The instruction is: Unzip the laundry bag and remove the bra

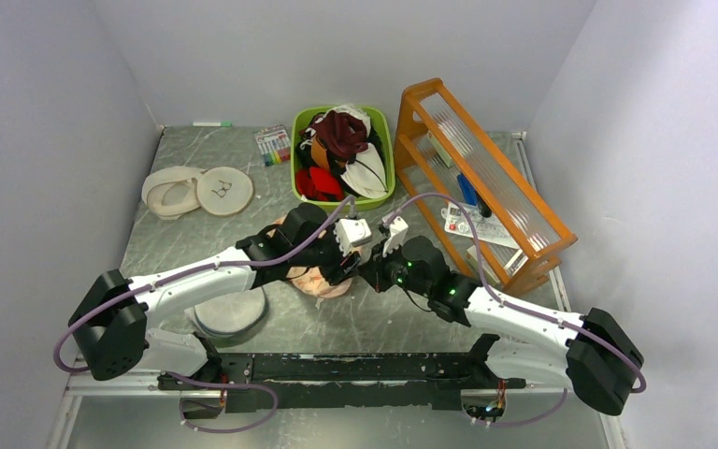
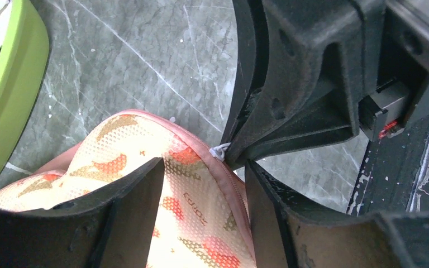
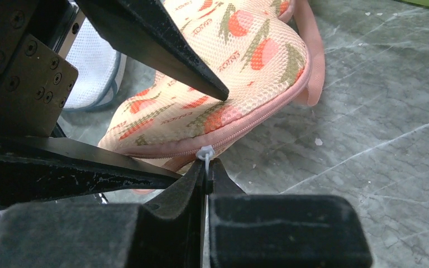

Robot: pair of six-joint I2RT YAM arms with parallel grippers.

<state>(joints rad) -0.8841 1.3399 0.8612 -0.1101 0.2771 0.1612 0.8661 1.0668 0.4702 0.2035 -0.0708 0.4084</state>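
Jaws of the right gripper (image 3: 206, 167) are clenched on a small white zip pull (image 3: 205, 152), which sits at the pink zip edge (image 3: 246, 120) of the laundry bag (image 3: 246, 56). The zip line looks closed along the stretch in view. The left gripper (image 2: 204, 167) is still open around the bag's edge just beside that spot. One finger presses on the printed top and the other runs under the near rim, with a ridge of fabric standing between them. The two grippers nearly touch.

The bag lies at the middle of the table (image 1: 383, 323), mostly hidden under both wrists in the top view. A pink strap loop (image 3: 313, 67) hangs off its far end. Bare grey surface opens to the right of the zip edge and toward the near rail. The green bin (image 1: 296, 159) of garments stands just beyond the bag. The orange rack (image 1: 561, 234) runs close along the right forearm. A round white mesh disc (image 1: 234, 313) lies under the left forearm, beside the bag.
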